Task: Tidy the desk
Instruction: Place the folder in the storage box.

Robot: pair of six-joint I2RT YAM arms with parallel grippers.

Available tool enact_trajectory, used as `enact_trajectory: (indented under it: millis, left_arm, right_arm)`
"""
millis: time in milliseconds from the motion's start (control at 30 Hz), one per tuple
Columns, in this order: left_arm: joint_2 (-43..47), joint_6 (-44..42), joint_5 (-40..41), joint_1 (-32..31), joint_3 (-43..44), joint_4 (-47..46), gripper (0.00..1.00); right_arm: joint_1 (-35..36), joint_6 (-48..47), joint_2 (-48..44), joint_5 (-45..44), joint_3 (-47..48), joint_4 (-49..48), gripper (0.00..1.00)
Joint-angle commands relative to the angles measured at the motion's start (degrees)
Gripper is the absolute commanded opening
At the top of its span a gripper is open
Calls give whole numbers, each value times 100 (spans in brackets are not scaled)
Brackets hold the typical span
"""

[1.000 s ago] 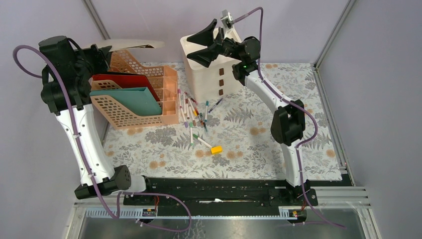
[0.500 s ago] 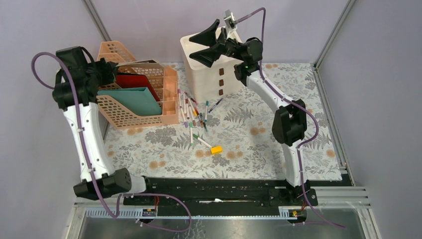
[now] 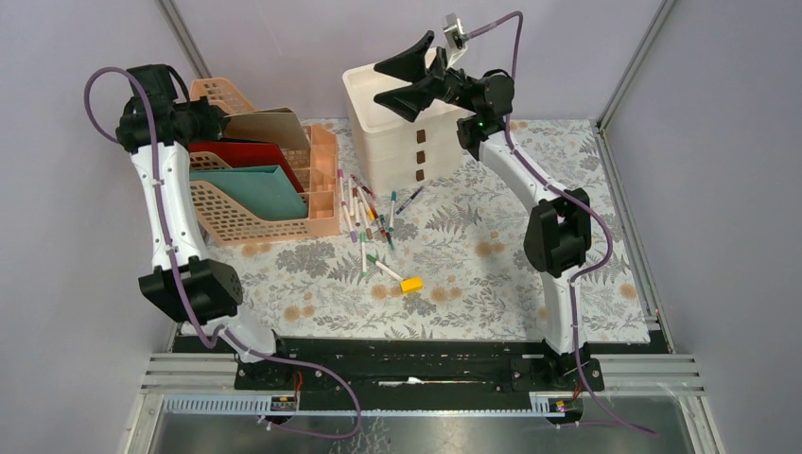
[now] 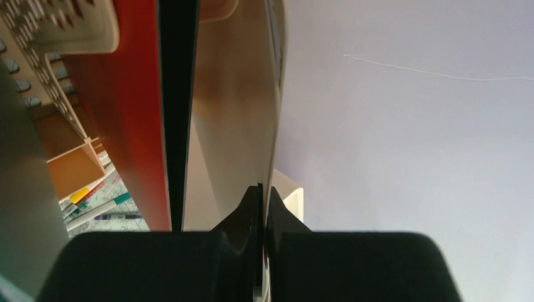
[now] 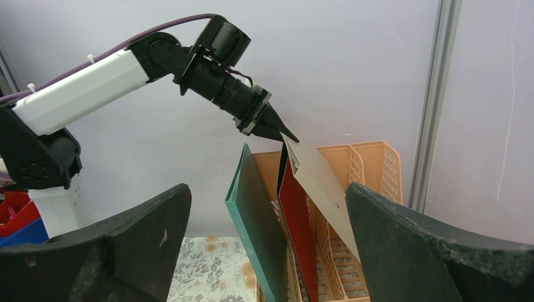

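White links (image 3: pixel 170 213), blk joints (image 3: pixel 189 288), purple cables (image 5: pixel 151 29) (zip-tied), blk wedge-shaped right gripper (image 3: pixel 378 81)

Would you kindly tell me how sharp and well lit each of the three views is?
Top view: evenly lit and sharp, soft shadows only on the desk. Left wrist view: the left end effector is a dark blur, and the beige folder it grips looks soft. Right wrist view: the right end effector is dark and blurred; the basket beyond is sharp.
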State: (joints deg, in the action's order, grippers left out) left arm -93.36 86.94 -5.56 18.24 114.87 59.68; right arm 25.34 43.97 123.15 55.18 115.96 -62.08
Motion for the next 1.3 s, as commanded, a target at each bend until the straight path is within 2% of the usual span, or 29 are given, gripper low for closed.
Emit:
enact_trajectory:
  millis: [0,200,333,567,867,1067,1267]
  left_arm:
    - [-309,-186,157,98,636,-5,0]
    - [-627,-155,95,119,1268,105,0]
    - [-501,-141,37,206,1635,254,0]
    - [263,-107,-140,349,1144,255,0]
    - [738,-244,-227,404,614,434,0]
    - [607,-445,-165,400,210,451,0]
    - [120,-610,-139,405,353,352,0]
  right_arm:
    - [-57,122,-353,1,-3,-371,100]
    - [-82,132,-362,-7,-33,-392,100]
    - [-82,151,-360,-28,-43,-405,99]
    - [-89,158,-327,-60,-3,-410,100]
    - [-85,249,-362,-86,-78,-499,100]
    - [-83,305,-389,-95,-157,-568,99]
    - [-87,289,-398,-99,-171,-570,99]
